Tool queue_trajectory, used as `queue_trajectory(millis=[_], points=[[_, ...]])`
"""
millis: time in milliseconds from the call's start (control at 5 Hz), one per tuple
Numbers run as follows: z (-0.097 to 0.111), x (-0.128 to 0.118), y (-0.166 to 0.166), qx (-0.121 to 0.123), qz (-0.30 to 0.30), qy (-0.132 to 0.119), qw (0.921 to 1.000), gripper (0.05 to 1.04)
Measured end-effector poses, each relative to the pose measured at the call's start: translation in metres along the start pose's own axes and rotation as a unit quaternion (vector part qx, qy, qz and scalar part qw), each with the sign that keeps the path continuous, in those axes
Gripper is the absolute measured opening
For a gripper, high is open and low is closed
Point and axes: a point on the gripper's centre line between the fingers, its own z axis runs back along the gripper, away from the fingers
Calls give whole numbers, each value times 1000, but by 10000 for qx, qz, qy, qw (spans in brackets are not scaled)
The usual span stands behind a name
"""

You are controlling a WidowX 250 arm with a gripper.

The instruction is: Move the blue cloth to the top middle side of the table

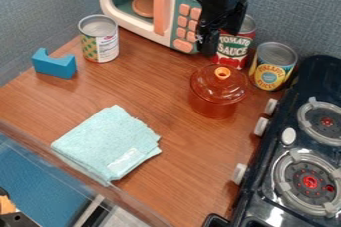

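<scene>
The black gripper (pixel 212 39) hangs at the top of the camera view, in front of the toy microwave's right side and beside the tomato sauce can, high above and to the right of the cloth. A light blue folded cloth (pixel 108 143) lies flat at the lower left of the wooden table (pixel 180 176), near its front edge and apart from the gripper.
An amber lidded pot (pixel 216 94) stands right of centre. Behind are a tomato sauce can (pixel 234 47), a pineapple can (pixel 272 66) and the microwave (pixel 143 12). At left are another can (pixel 98 39) and a blue block (pixel 55 64). The stove (pixel 293 171) borders the right.
</scene>
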Motion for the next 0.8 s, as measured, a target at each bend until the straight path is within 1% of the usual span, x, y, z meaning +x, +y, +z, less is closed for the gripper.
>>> queue_trajectory(millis=[200, 400, 600, 800], points=[[-11, -2, 4, 169, 6, 29, 9999, 1000], [-5, -6, 8, 299, 165, 257, 9991, 1000], [27, 12, 16, 163, 666, 203, 9974, 1000], [32, 24, 39, 249, 902, 185, 9954, 1000]])
